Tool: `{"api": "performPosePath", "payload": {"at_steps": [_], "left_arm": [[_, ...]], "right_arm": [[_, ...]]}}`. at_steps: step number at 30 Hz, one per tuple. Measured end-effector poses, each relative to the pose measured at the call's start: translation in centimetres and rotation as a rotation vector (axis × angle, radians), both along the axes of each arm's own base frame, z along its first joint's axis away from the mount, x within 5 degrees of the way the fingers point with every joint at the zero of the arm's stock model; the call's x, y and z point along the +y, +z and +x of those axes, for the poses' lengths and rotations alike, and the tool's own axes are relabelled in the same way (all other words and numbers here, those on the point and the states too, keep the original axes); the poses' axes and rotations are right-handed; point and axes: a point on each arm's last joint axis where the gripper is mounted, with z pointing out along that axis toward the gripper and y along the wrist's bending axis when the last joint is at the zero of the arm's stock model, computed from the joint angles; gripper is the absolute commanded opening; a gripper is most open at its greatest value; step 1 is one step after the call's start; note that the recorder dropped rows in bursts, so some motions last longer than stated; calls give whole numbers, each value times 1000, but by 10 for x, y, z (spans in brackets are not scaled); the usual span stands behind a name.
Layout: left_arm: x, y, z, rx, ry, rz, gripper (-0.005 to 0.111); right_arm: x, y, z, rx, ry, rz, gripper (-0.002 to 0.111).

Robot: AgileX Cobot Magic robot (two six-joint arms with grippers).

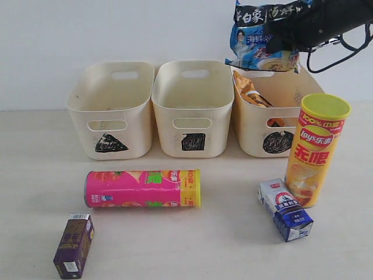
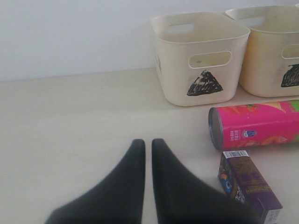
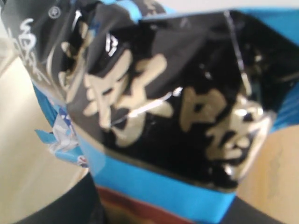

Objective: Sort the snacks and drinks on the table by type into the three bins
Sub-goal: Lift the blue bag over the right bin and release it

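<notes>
Holding the blue-black noodle packet [image 1: 261,42] pinched in my right claw [image 1: 287,36] above the circle bin [image 1: 312,87], I'd centre it over the orange-black packet [image 1: 252,92], dip lower, then let go; left claw's [image 2: 147,151] pressed together, idle over the bench [image 2: 70,121].

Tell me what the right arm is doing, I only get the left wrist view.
Observer: Right gripper holds a crinkly blue-black noodle packet above the cream plastic bin marked with a circle.
Operator: Anything in that bin?
Observer: An orange-black noodle packet leans inside it.
Operator: Other chip tube?
Observer: The orange-yellow chip tube with yellow lid stands upright beside a blue and white carton.
</notes>
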Motion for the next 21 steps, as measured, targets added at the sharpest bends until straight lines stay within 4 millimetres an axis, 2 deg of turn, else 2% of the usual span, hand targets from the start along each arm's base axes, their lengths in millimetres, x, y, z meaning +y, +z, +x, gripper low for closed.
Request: {"api": "performPosePath", "payload": {"at_steps": [10, 17, 19, 21], "left_arm": [[0, 0, 0, 0, 0, 0, 4], [0, 0, 0, 0, 0, 0, 4], [0, 0, 0, 0, 0, 0, 4], [0, 0, 0, 0, 0, 0, 4]], "right_arm": [[-11, -21, 16, -61, -85, -111, 0], [-11, -22, 17, -65, -92, -116, 1], [-12, -22, 17, -65, -91, -118, 11], [-12, -22, 17, -65, -91, -118, 29]]}}
